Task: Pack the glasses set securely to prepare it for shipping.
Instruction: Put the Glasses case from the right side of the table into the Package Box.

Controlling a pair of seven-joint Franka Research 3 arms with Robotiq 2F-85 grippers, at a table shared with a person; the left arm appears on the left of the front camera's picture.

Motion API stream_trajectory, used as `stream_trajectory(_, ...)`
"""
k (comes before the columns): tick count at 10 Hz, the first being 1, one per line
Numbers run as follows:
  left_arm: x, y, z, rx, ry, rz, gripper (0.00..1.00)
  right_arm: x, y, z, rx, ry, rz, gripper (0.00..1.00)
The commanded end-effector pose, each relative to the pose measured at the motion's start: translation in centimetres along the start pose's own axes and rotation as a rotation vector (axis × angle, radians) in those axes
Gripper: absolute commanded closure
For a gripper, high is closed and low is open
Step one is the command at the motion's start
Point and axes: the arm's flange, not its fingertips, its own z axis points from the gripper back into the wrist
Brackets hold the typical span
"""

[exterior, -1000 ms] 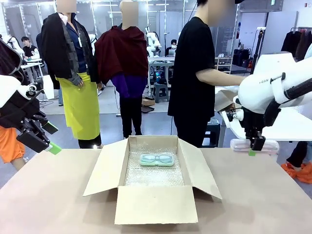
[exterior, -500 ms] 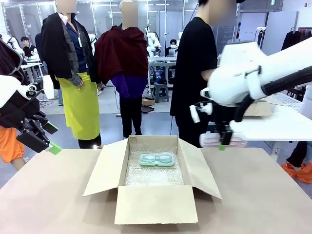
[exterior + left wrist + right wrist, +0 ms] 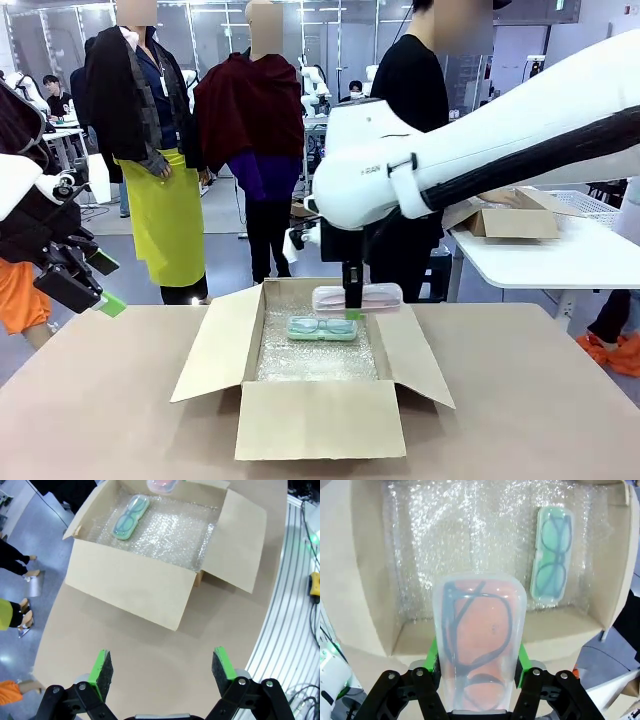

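A mint green glasses case (image 3: 322,327) lies flat on bubble wrap near the far wall of the open cardboard box (image 3: 318,420). My right gripper (image 3: 353,312) hangs over the box's right edge, shut on the pinkish-red glasses case (image 3: 357,297), which is held level above the green one. In the right wrist view the red case (image 3: 478,640) sits between the green pads, with the green case (image 3: 552,553) below and to the side. My left gripper (image 3: 95,285) stays open at the table's left edge, its fingers (image 3: 102,669) spread wide and holding nothing.
Bubble wrap (image 3: 312,357) lines the box floor. The box flaps (image 3: 213,347) spread out to both sides and toward me. A person in black (image 3: 405,150) stands behind the box. A white side table (image 3: 560,255) with another carton stands at the right.
My right arm has swung left from the side table to over the box, carrying the red case with it. The left arm has not moved.
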Motion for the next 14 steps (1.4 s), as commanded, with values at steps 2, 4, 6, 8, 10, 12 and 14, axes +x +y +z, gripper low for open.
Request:
stream_trajectory(2,-0.1,0.1,0.1,-0.003,-0.010,-0.008,0.00,3.7,-0.8,-1.8,0.019,0.014,-0.011,0.59)
stream_trajectory(4,-0.1,0.1,0.1,-0.003,-0.010,-0.008,0.00,4.9,-0.7,-4.6,0.023,-0.005,-0.061,0.59)
stream_trajectory(6,-0.1,0.1,0.1,-0.003,-0.010,-0.008,0.00,5.2,-0.6,-8.0,0.043,-0.034,-0.093,0.59)
stream_trajectory(8,-0.1,0.1,0.1,-0.003,-0.010,-0.008,0.00,5.3,-0.3,-10.4,0.056,-0.045,-0.130,0.59)
stream_trajectory(10,-0.1,0.1,0.1,-0.003,-0.010,-0.008,0.00,5.3,0.5,-12.4,0.059,-0.045,-0.113,0.59)
stream_trajectory(12,-0.1,0.1,0.1,-0.003,-0.010,-0.008,0.00,5.3,0.7,-13.6,0.074,-0.031,-0.110,0.59)
stream_trajectory(14,-0.1,0.1,0.1,-0.003,-0.010,-0.008,0.00,5.3,0.8,-13.4,0.067,-0.014,-0.092,0.15)
